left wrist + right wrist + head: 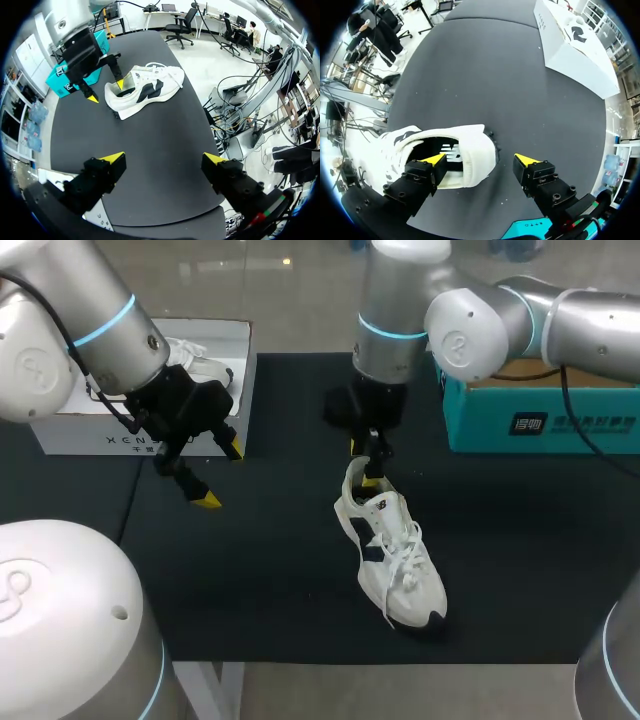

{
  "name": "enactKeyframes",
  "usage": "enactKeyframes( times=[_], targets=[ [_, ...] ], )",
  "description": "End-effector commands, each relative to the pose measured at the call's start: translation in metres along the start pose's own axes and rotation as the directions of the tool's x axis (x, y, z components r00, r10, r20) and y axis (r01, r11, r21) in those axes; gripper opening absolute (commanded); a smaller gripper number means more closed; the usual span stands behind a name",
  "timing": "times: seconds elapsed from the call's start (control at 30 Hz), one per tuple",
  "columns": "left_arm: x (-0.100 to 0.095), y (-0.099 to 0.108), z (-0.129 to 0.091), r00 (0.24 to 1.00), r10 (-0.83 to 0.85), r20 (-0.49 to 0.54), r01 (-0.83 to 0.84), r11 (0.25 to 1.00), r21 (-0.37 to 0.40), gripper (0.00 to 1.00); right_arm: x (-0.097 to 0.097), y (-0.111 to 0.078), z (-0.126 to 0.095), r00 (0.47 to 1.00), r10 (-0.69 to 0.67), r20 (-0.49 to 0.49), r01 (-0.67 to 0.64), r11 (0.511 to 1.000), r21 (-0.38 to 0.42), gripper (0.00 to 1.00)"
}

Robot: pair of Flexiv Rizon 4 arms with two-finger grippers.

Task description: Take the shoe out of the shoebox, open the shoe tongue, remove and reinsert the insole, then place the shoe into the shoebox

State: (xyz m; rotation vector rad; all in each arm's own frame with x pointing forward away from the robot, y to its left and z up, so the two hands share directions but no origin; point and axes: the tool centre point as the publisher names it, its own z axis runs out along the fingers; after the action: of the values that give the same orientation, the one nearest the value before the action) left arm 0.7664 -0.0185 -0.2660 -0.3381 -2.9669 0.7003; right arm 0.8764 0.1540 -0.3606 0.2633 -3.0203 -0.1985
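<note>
**A:** Where is the shoe?

**B:** The white sneaker (392,550) lies out on the black mat (280,570), about mid-mat. Its toe points to the near edge and its heel to the far edge.

**A:** And the right gripper?

**B:** The head view only puts the right gripper (480,160) at the heel. Its own wrist view shows more. One finger dips inside the shoe's opening, above the insole (451,152), and the other stands outside, clear of the heel. The fingers are spread wide, with the heel collar between them, not clamped.

**A:** The left one?

**B:** The left gripper (220,475) hangs over the mat's left part, just in front of the white shoebox (100,440). Its fingers are wide apart and hold nothing. From its wrist view the sneaker lies well ahead of it.

**A:** Anything else on the mat?

**B:** A second white shoe (200,360) sits in that shoebox at the far left corner. A teal box (540,420) stands at the far right, partly hidden by the right arm (500,320).
</note>
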Motion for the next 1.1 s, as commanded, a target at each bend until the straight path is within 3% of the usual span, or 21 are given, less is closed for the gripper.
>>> enactKeyframes(
  times=[0.03, 0.17, 0.63, 0.87, 1.1],
  targets=[
    [0.000, 0.000, 0.000, 1.000, 0.000, -0.001, 0.000, 1.000, -0.002, 1.00, -0.002, -0.002, 0.005, 1.000, 0.005, -0.012, -0.005, 1.000, -0.003, 0.25],
    [0.000, 0.000, 0.000, 1.000, 0.000, -0.001, 0.000, 1.000, -0.002, 1.00, -0.002, -0.004, 0.007, 1.000, 0.011, -0.013, -0.011, 1.000, -0.007, 0.01],
    [0.000, 0.000, 0.000, 1.000, 0.000, -0.001, 0.000, 1.000, -0.002, 1.00, 0.001, -0.002, -0.005, 0.999, 0.033, 0.008, -0.033, 0.999, 0.005, 0.00],
    [0.000, 0.000, 0.000, 1.000, 0.000, -0.001, 0.000, 1.000, -0.002, 1.00, -0.001, -0.004, -0.063, 0.982, 0.169, 0.083, -0.178, 0.979, 0.103, 0.00],
    [0.000, 0.000, 0.000, 1.000, 0.000, -0.001, 0.000, 1.000, -0.002, 1.00, -0.007, -0.024, -0.139, 0.903, 0.391, 0.175, -0.421, 0.887, 0.190, 0.00]
  ],
)
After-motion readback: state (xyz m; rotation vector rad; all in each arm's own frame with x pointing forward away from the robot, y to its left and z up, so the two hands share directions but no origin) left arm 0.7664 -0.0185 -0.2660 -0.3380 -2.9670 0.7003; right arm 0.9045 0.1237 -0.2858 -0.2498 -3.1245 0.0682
